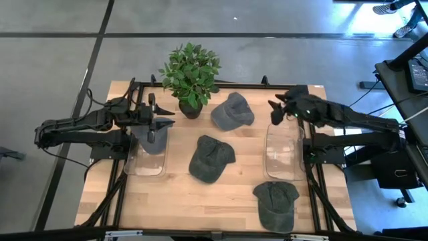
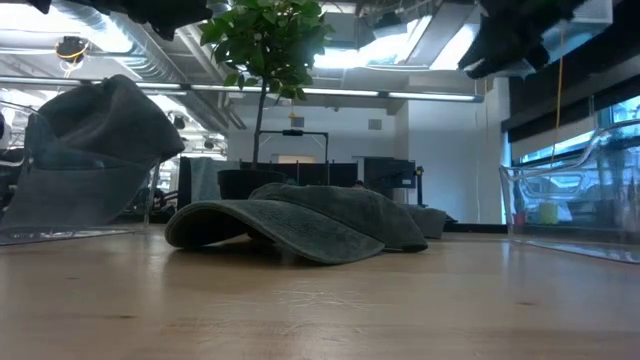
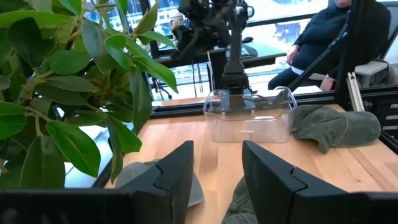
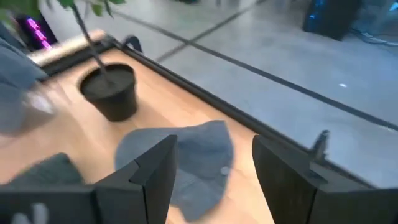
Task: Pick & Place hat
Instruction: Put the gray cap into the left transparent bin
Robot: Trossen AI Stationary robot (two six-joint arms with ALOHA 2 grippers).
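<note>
Left pincer (image 1: 160, 126): hangs over the clear bin (image 1: 147, 155) on the left side of the bench (image 1: 221, 201), its fingers (image 3: 177, 171) spread with nothing between them.
Right pincer (image 1: 275, 110): hangs above the far end of the right clear bin (image 1: 283, 152), fingers (image 4: 152, 168) spread and empty, pointed toward the blue-grey hat.
Hat in left bin (image 2: 95, 150): a grey hat sits inside the left container, beneath the left pincer.
Blue-grey hat (image 1: 232, 112): lies on the bench beside the potted plant (image 1: 190, 77), near the far edge.
Middle hat (image 1: 210, 158): dark green, flat on the wood between the two bins.
Front hat (image 1: 276, 205): dark green, near the bench's front edge, just in front of the right bin.
Right bin contents: nothing can be made out inside it.
Background: a seated person (image 3: 326, 37) shows beyond the bench in the left wrist view.
</note>
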